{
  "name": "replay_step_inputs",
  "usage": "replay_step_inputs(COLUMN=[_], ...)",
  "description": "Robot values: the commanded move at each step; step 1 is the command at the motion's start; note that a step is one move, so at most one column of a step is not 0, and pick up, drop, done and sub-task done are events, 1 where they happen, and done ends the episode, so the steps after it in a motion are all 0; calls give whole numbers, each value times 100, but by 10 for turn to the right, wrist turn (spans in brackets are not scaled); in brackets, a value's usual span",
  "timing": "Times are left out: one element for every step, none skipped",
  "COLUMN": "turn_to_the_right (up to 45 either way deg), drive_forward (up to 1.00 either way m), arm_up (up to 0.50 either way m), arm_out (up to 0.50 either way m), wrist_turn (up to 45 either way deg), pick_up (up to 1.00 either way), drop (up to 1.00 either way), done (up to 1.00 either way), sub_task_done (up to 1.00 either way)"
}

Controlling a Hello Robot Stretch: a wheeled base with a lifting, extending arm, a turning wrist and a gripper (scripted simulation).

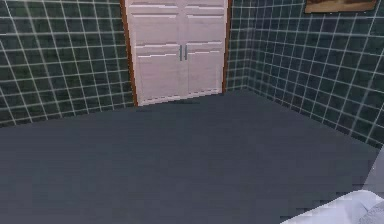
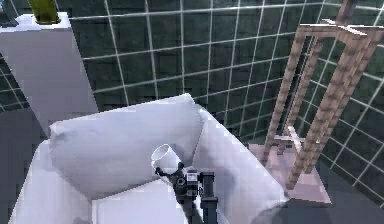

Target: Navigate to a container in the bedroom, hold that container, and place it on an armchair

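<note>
Facing double doors (image 1: pixel 180 50) ahead; armchair (image 2: pixel 110 140), tool (image 2: pixel 173 172), white container (image 2: pixel 165 157) sideward.

Location type: furnished room in a house.

Indicators: a white double door (image 1: pixel 180 50) in a brown frame, dark green tiled walls (image 1: pixel 60 60), a plain dark floor (image 1: pixel 190 150), and the lower edge of a framed picture (image 1: pixel 345 6) high on one wall. Furniture: a white armchair (image 2: pixel 120 145) set against the tiles, a tall white stand (image 2: pixel 45 70) beside it, and a wooden frame (image 2: pixel 332 100), possibly an easel or a clothes rack.
</note>
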Motion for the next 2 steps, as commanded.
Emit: replay_step_inputs(turn_to_the_right=[0, 0], drive_forward=[0, 0], arm_up=[0, 10], arm_out=[0, 0], wrist_turn=[0, 0], pick_up=[100, 0], drop=[0, 0], done=[0, 0], sub_task_done=[0, 0])
